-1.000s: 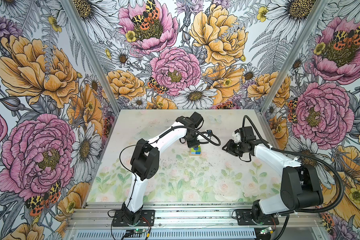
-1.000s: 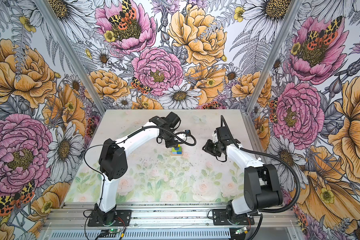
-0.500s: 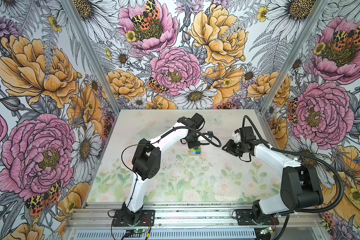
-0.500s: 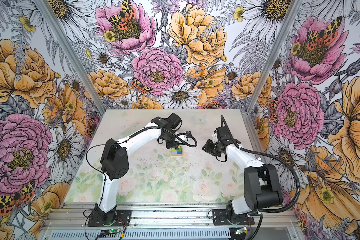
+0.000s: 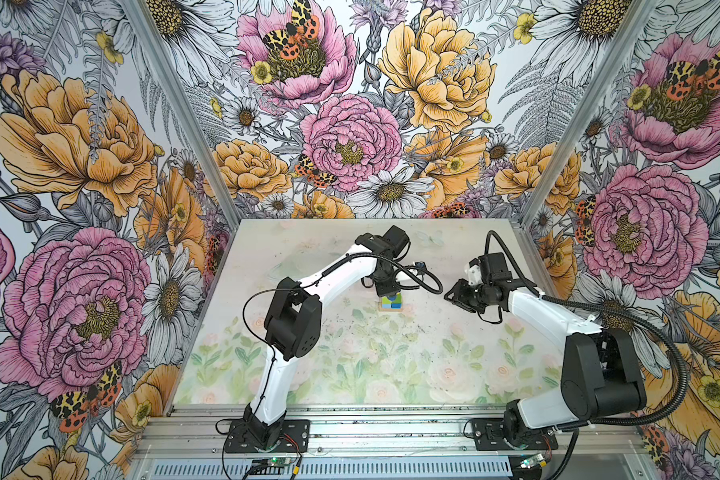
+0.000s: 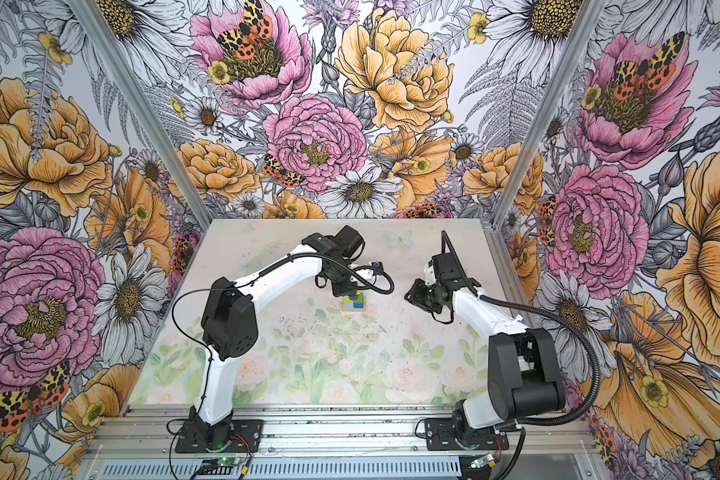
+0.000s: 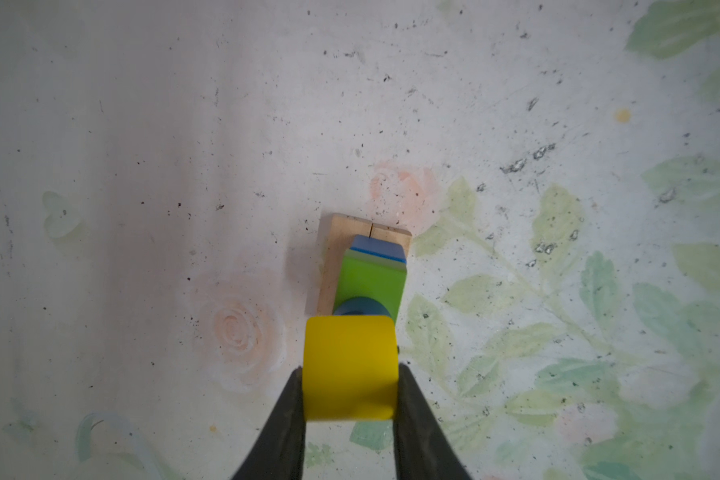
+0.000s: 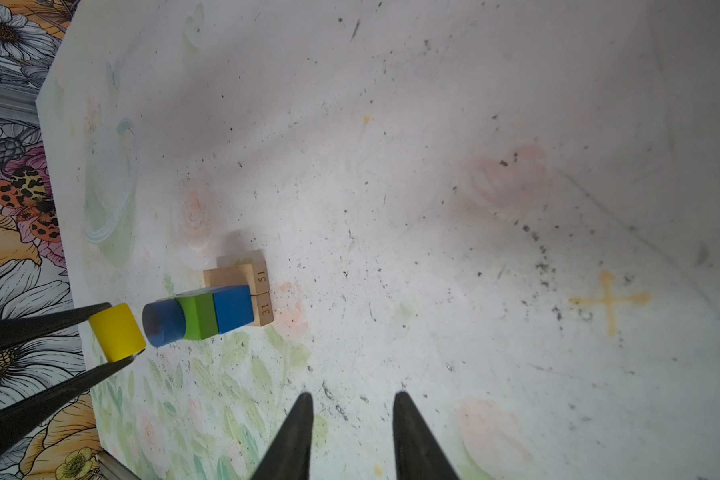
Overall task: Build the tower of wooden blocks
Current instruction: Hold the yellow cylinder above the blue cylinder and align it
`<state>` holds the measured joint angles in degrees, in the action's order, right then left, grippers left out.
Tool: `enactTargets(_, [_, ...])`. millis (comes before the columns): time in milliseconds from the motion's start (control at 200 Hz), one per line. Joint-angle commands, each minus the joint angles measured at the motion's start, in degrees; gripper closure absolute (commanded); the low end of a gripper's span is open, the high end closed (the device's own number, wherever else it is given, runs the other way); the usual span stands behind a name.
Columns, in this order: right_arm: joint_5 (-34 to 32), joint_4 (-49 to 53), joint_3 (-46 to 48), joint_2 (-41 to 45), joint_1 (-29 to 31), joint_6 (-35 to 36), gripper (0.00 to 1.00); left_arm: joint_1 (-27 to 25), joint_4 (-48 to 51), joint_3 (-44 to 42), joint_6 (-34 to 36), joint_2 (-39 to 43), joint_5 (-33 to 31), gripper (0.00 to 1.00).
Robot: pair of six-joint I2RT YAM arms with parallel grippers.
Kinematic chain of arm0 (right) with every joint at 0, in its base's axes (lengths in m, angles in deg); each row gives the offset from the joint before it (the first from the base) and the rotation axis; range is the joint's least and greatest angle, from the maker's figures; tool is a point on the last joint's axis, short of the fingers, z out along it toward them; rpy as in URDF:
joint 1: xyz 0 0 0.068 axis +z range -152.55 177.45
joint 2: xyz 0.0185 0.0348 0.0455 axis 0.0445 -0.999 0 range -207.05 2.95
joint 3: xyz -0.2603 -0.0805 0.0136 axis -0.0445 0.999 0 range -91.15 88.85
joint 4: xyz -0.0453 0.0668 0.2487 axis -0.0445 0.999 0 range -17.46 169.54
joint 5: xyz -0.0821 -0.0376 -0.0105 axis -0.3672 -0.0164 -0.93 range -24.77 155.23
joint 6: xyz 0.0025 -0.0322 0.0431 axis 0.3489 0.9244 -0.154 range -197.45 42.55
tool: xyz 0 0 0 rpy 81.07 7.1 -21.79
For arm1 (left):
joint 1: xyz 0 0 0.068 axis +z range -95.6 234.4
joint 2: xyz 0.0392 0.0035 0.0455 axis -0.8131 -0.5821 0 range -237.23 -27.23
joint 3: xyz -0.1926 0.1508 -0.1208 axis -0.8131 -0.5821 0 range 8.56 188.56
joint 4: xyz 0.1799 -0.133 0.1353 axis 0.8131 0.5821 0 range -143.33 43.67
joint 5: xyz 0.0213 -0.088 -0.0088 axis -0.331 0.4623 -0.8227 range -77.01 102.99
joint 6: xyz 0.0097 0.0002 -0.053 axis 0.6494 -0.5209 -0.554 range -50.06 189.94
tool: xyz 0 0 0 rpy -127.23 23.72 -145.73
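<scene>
The wood block tower (image 5: 391, 302) (image 6: 354, 302) stands mid-table in both top views. Two tan bars (image 8: 262, 291) lie side by side at its base. On them are stacked a blue cube (image 8: 233, 309), a green cube (image 8: 198, 316) and a blue cylinder (image 8: 163, 322). My left gripper (image 7: 351, 370) is shut on the yellow cube, holding it just above the cylinder (image 7: 360, 307) with a small gap. My right gripper (image 8: 353, 397) (image 5: 449, 296) hovers to the right of the tower, open and empty.
The floral table mat (image 5: 350, 365) is speckled with dark marks and bears a yellow cross (image 8: 609, 299). Flowered walls close in the back and both sides. A metal rail (image 5: 391, 419) with both arm bases runs along the front edge.
The left arm stays over the tower with the yellow cube. The right arm holds still.
</scene>
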<state>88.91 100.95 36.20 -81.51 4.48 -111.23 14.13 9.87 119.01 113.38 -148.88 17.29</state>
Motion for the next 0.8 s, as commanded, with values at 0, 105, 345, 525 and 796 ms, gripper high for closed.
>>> enactTargets(0, [-0.1, -0.7, -0.8, -0.7, -0.4, 0.1, 0.66, -0.2, 0.3, 1.3, -0.9, -0.9, 0.1, 0.8])
enactTargets(105, [-0.1, -0.7, -0.8, -0.8, -0.3, 0.1, 0.66, -0.2, 0.3, 1.2, -0.9, -0.8, -0.1, 0.78])
enactTargets(345, [-0.1, -0.7, -0.8, -0.8, -0.3, 0.1, 0.66, -0.2, 0.3, 0.7, -0.9, -0.8, -0.1, 0.74])
enactTargets(525, [-0.1, -0.7, -0.9, -0.8, -0.3, 0.1, 0.66, -0.2, 0.3, 0.8, -1.1, -1.1, 0.1, 0.71])
enactTargets(796, [-0.2, -0.7, -0.8, -0.8, -0.3, 0.0, 0.66, -0.3, 0.6, 0.7, -1.1, -1.2, -0.2, 0.68])
